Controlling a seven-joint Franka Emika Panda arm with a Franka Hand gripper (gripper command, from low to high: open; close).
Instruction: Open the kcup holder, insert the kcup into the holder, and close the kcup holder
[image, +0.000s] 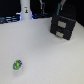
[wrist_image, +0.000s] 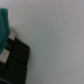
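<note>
You are looking at what reads as a lab or test bench, not a home. In the exterior view a broad, plain white table (image: 40, 55) fills most of the picture, bare apart from two small props: a black kcup holder (image: 62, 26) with two stacked drawer fronts and a small green kcup (image: 18, 64), with your own white base standing at the far edge. Behind the table you see only dark, blurred equipment (image: 7, 20), too unclear to name. Your wrist view shows the same flat white surface (wrist_image: 55, 40), with a teal part (wrist_image: 4, 25) and a black shape (wrist_image: 15, 62) at the edge.
</note>
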